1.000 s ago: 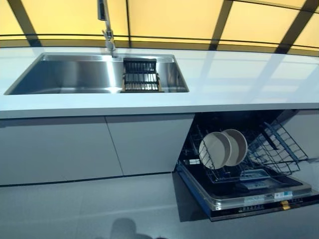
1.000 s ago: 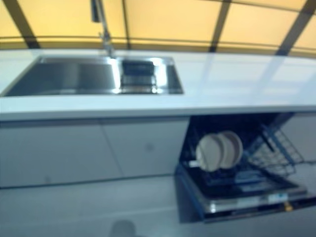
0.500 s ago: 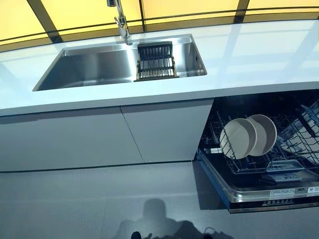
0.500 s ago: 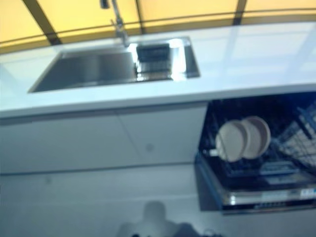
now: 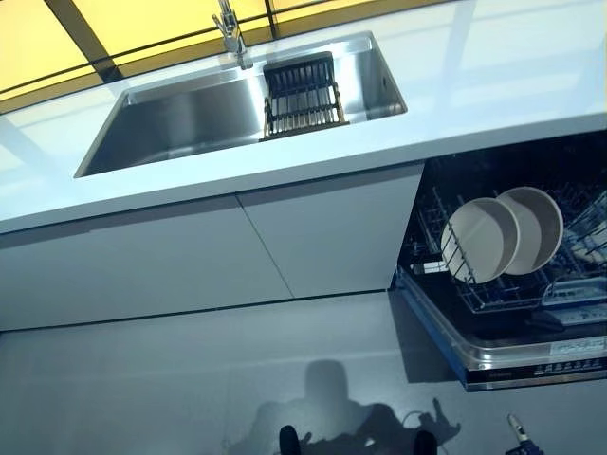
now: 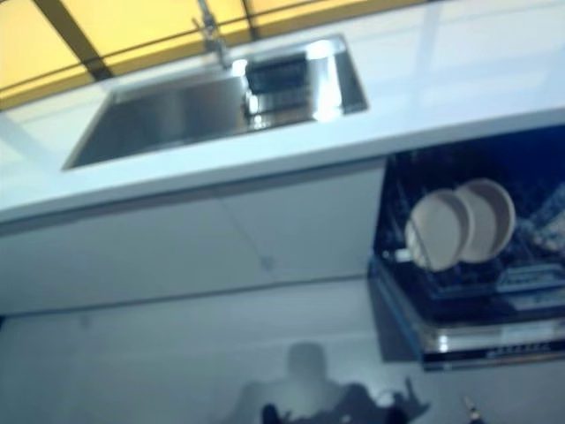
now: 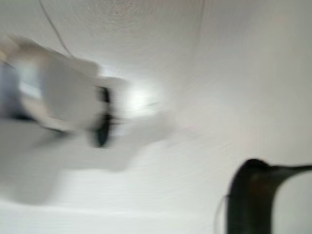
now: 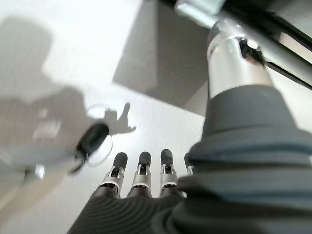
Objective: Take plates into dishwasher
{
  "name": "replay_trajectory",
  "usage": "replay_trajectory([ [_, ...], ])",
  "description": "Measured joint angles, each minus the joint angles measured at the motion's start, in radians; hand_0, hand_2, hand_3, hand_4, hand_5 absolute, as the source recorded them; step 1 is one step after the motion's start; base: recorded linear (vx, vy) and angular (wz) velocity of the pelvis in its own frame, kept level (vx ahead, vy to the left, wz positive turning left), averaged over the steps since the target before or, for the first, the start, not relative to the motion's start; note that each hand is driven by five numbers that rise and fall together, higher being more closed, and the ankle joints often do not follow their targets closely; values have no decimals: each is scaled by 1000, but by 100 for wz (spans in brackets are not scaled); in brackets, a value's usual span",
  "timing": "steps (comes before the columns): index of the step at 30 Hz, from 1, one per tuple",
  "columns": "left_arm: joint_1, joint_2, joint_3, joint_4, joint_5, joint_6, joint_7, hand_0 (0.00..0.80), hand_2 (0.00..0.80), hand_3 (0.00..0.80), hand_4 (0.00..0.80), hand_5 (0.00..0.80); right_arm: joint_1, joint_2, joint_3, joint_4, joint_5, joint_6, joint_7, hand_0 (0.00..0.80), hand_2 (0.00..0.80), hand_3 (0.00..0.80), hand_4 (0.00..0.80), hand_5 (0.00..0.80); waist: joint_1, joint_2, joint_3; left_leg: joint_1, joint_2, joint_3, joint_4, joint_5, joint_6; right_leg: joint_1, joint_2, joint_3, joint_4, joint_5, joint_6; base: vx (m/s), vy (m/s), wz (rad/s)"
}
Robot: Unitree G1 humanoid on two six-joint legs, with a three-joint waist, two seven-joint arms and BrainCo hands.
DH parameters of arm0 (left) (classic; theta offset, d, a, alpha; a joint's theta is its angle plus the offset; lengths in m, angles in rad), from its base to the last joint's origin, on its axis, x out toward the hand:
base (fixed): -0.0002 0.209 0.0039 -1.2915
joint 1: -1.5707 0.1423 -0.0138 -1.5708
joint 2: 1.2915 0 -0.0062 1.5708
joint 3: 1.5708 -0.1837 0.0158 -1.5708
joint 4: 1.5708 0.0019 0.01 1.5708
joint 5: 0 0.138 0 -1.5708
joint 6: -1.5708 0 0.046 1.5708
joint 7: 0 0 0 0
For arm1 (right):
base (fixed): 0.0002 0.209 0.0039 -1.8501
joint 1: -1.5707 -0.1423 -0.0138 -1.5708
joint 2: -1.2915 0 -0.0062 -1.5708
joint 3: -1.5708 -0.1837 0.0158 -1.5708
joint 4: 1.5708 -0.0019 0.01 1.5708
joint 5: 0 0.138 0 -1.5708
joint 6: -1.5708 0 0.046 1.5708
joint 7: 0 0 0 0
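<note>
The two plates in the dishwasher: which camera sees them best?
The left eye view: the two plates stand on edge, overlapping, in the open dishwasher's rack. The right eye view shows the same pair, only softer. Neither wrist view shows them.

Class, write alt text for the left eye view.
Two beige plates stand upright in the rack of an open dishwasher under a white counter. A steel sink with a faucet holds a dark drain rack.
</note>
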Motion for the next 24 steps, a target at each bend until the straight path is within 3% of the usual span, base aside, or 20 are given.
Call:
replay_trajectory([
  [8, 6, -15, -3, 3, -10, -23, -10, 0, 0, 0, 0, 0, -76, -69, -39, -6, 139, -66, 26, 0, 0, 0, 0, 0, -1, 54, 22, -35, -30, 12, 45, -3, -3, -144, -60, 54, 247, -114, -8, -18, 21, 0],
  [14, 24, -29, -4, -1, -30, -22, -10, 0, 0, 0, 0, 0, -129, -107, -42, -44, 200, -83, 46, 0, 0, 0, 0, 0, -1, 79, 23, -64, -22, 15, 123, -33, -27, -219, -76, 82, 405, -188, -33, 48, -11, -3],
  [20, 45, -38, -10, -9, -38, -13, -11, 0, 0, 0, 0, 0, -171, -174, -43, -46, 318, -98, 62, 0, 0, 0, 0, 0, 1, 104, 25, -84, -6, 3, 172, -37, -33, -265, -79, 83, 509, -237, -66, 15, 3, 1],
  [24, 79, -41, -17, -25, -49, -4, -9, 0, 0, 0, 0, 0, -189, -196, -42, -55, 317, -97, 55, 0, 0, 0, 0, 0, 6, 114, 18, -107, -6, 3, 207, -45, -40, -297, -93, 86, 558, -251, -74, 14, 21, -1],
])
